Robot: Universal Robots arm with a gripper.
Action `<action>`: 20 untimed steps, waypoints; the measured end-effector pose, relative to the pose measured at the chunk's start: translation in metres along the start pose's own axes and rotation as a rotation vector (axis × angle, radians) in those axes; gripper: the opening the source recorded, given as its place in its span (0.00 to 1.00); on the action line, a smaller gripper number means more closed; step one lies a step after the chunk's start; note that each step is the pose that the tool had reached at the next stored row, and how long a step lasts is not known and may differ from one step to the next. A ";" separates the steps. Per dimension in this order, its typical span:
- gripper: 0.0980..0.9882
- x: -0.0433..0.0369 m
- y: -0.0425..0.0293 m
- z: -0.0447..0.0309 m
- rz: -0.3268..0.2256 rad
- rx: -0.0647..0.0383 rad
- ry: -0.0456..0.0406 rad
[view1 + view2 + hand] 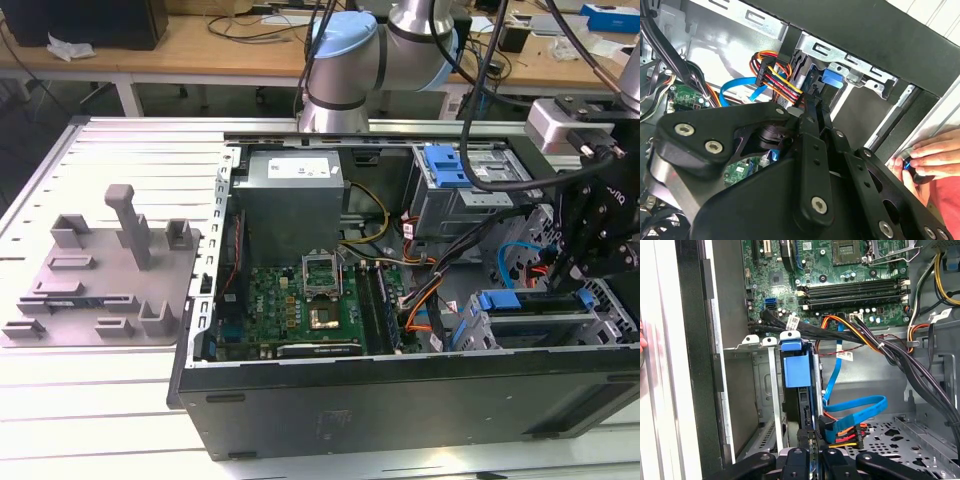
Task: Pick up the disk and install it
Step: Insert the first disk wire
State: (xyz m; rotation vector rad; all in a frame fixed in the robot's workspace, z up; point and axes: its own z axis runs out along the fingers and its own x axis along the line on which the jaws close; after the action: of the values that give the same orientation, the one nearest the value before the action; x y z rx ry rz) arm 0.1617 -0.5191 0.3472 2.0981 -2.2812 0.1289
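Observation:
The disk stands on edge in the drive bay at the near corner of the open computer case, on the exterior view's right. Its blue plastic bracket and dark side show in the first wrist view, between the bay's metal rails. My gripper hangs right over it. The black fingers sit close together on the disk's end, with a narrow gap between them. In the second wrist view the fingers reach toward the bracket's blue tab.
A person's hand rests outside the case wall by the bay. Bundled power and blue data cables lie beside the disk. A motherboard, a grey box and a blue-tabbed cage fill the case. A grey fixture plate lies on the table.

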 end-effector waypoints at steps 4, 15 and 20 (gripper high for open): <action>0.08 -0.0001 0.0001 0.0013 0.000 0.000 0.0000; 0.08 -0.0004 0.0002 0.0047 0.000 0.000 0.0000; 0.08 -0.0006 0.0002 0.0068 0.000 0.000 -0.0002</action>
State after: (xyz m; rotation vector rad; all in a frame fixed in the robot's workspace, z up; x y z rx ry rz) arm 0.1617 -0.5191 0.3404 2.0983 -2.2813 0.1288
